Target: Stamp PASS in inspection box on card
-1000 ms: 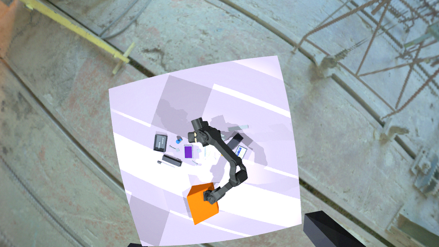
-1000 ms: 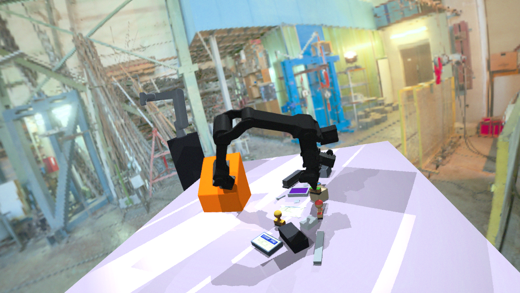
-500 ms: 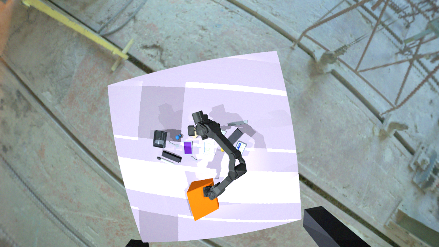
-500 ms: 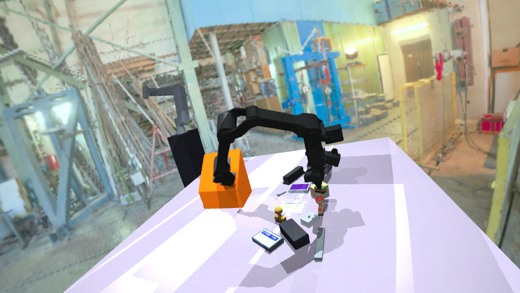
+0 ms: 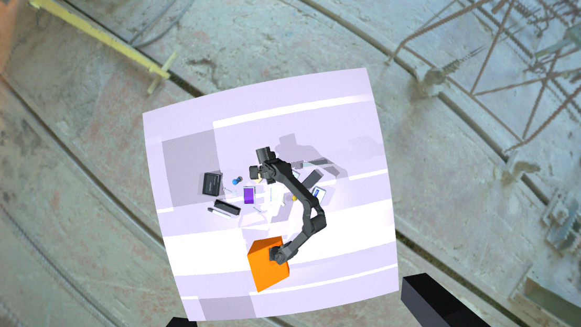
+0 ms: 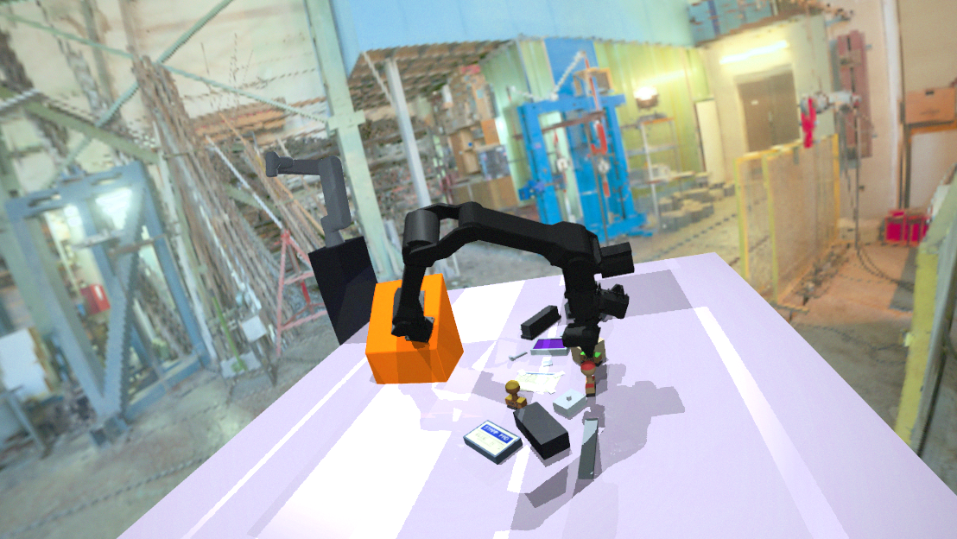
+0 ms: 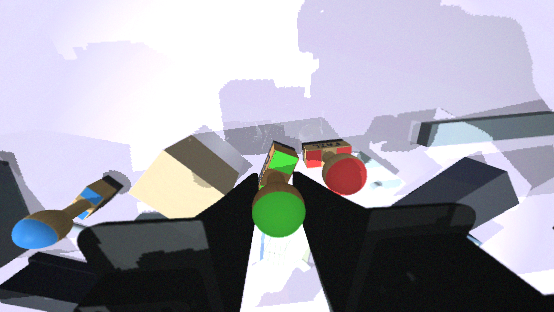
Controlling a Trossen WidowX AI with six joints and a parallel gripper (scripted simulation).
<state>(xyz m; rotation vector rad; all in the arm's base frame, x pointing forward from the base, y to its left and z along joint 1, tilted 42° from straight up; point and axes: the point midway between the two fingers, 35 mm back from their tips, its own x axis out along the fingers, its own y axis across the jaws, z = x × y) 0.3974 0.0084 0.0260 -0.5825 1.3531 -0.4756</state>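
Note:
My gripper [image 7: 275,178] [image 6: 587,346] is shut on the green-knobbed stamp [image 7: 278,215], low over the bench between the tan block and the red stamp. The stamp tilts in the wrist view; its face lettering is not readable. The purple ink pad [image 5: 248,195] [image 6: 550,344] lies open, left of the white card [image 5: 276,195] [image 6: 537,381] in the top view. The card is partly visible below the held stamp in the wrist view; its box cannot be made out. A closed case labelled STAMP PAD [image 6: 491,440] [image 5: 318,195] lies farther off.
Near the gripper are the tan block [image 7: 180,187], red stamp [image 7: 345,174] [image 6: 587,368] and blue stamp [image 7: 36,234] [image 5: 235,181]. A yellow stamp [image 6: 512,387], dark block [image 6: 541,430] and grey bar [image 6: 587,452] stand around the card. A black tray [image 5: 212,184] lies left.

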